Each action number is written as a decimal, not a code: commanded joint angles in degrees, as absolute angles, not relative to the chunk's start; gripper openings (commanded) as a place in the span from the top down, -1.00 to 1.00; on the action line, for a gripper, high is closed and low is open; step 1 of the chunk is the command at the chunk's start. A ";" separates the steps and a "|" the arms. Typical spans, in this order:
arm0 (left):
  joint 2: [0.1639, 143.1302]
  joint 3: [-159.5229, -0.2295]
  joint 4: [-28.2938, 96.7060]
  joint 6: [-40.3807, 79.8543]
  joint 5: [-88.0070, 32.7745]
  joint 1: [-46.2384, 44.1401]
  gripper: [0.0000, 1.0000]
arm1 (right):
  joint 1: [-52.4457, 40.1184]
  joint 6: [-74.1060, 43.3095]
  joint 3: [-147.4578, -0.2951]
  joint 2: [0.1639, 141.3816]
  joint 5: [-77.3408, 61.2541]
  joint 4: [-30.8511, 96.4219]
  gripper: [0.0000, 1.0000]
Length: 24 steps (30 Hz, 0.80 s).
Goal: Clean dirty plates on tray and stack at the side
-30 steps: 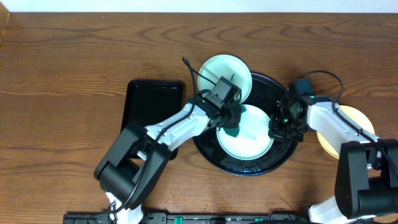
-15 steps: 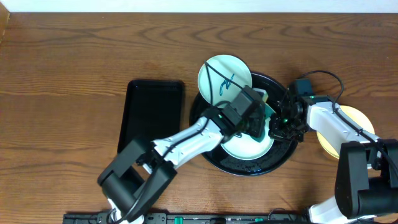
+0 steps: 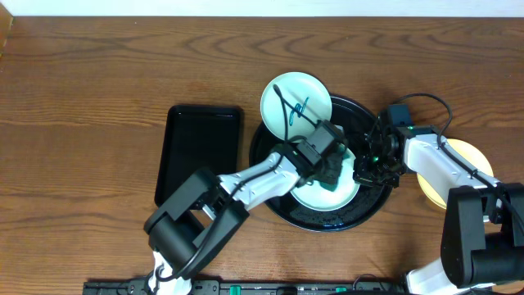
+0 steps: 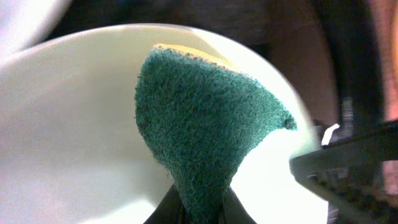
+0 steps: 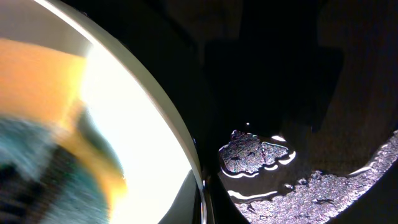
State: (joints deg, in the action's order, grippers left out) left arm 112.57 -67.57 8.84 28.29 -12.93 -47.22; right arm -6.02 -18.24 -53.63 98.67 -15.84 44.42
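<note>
The round black tray (image 3: pixel 327 225) holds a pale mint plate (image 3: pixel 315 197). My left gripper (image 3: pixel 330 168) is shut on a green sponge (image 3: pixel 337 179) with a yellow back (image 4: pixel 205 124), pressed on that plate (image 4: pixel 74 124). At the plate's right edge, my right gripper (image 3: pixel 363 170) is shut on the rim (image 5: pixel 155 118), its jaws (image 5: pixel 202 199) either side of it. A second mint plate (image 3: pixel 296 102) with a teal scribble rests at the tray's back-left rim. A pale yellow plate (image 3: pixel 473 154) lies on the table to the right, partly under my right arm.
A smaller rectangular black tray (image 3: pixel 199 152) lies left of the round one, with my left arm reaching over its near right corner. The glossy tray floor (image 5: pixel 298 174) shows wet patches beside the held plate. Brown wooden table all around.
My left gripper has swept the sponge from the plate's left side a little towards its right side. The right gripper has kept still on the rim.
</note>
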 commanded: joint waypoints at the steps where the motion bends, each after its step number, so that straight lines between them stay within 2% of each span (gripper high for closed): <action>1: 112.20 -66.78 13.32 26.17 -8.32 -43.07 0.85 | -6.11 -18.13 -53.43 99.18 -13.76 44.56 0.98; 10: 100.20 -66.78 20.58 21.43 -10.44 -40.40 0.85 | -6.11 -18.15 -53.43 99.18 -13.78 44.53 0.96; 13: 96.55 -66.78 22.74 21.41 -10.41 -40.36 0.82 | -6.11 -18.15 -53.43 99.18 -13.78 44.07 0.76; 20: 91.48 -66.78 29.41 21.41 -9.32 -37.39 0.82 | -6.15 -18.17 -53.43 99.18 -14.02 41.54 0.80; 24: 91.50 -66.76 33.23 21.41 -9.32 -33.80 0.82 | -7.18 -18.15 -53.43 99.20 -14.00 40.40 0.95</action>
